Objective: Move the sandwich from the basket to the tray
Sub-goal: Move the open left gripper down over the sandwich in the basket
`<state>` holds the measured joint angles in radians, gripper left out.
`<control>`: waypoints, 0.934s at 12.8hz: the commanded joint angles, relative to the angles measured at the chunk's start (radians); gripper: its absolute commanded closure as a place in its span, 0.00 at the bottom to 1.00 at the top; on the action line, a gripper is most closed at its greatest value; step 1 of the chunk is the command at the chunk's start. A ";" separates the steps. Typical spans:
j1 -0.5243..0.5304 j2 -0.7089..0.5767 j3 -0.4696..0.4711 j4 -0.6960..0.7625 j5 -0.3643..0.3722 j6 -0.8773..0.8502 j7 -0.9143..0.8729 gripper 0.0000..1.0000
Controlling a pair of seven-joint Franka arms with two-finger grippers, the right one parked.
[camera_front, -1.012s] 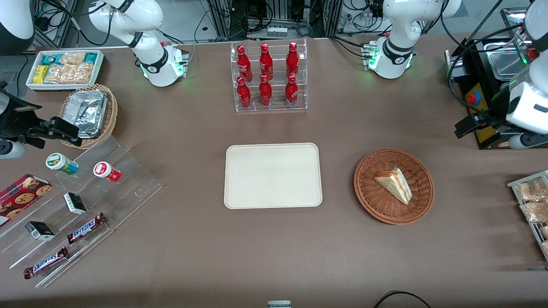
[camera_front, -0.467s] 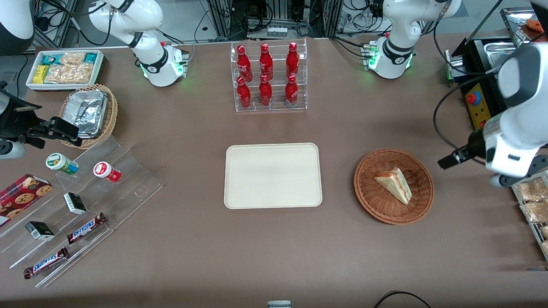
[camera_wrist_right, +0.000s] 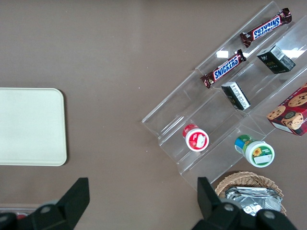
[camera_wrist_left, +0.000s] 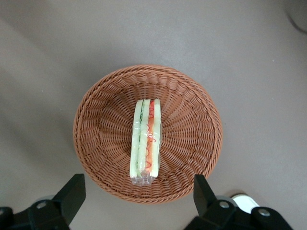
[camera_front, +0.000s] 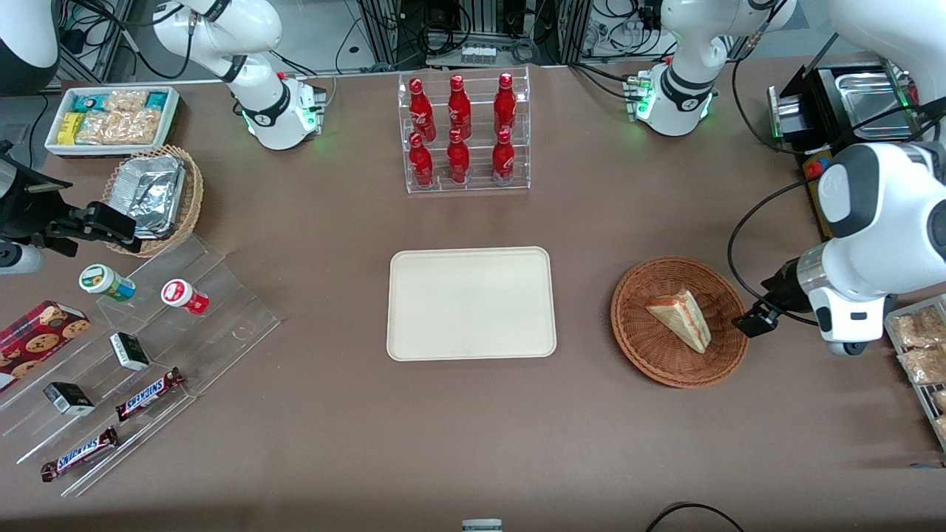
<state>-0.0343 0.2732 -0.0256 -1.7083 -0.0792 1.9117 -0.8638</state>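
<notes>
Since a moment ago I've swung my tool (camera_wrist_left: 137, 201) above the basket (camera_front: 680, 321), fingers spread wide. Inside, the sandwich (camera_front: 681, 319) stands on edge; an off-centre descent could tip it or snag the wicker, far from the tray (camera_front: 471, 303).

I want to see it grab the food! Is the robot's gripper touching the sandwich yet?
Apart. In the left wrist view the gripper is open, with brown table and basket weave showing between its fingers and the sandwich.
</notes>
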 commanded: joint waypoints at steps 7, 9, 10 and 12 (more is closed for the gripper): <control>-0.009 0.092 0.004 -0.128 -0.016 0.213 -0.107 0.01; -0.015 0.095 0.000 -0.165 -0.016 0.263 -0.116 0.01; -0.022 0.095 -0.002 -0.166 -0.017 0.262 -0.124 0.01; -0.053 0.089 -0.002 -0.171 -0.017 0.256 -0.184 0.01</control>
<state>-0.0535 0.3833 -0.0323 -1.8630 -0.0826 2.1621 -0.9938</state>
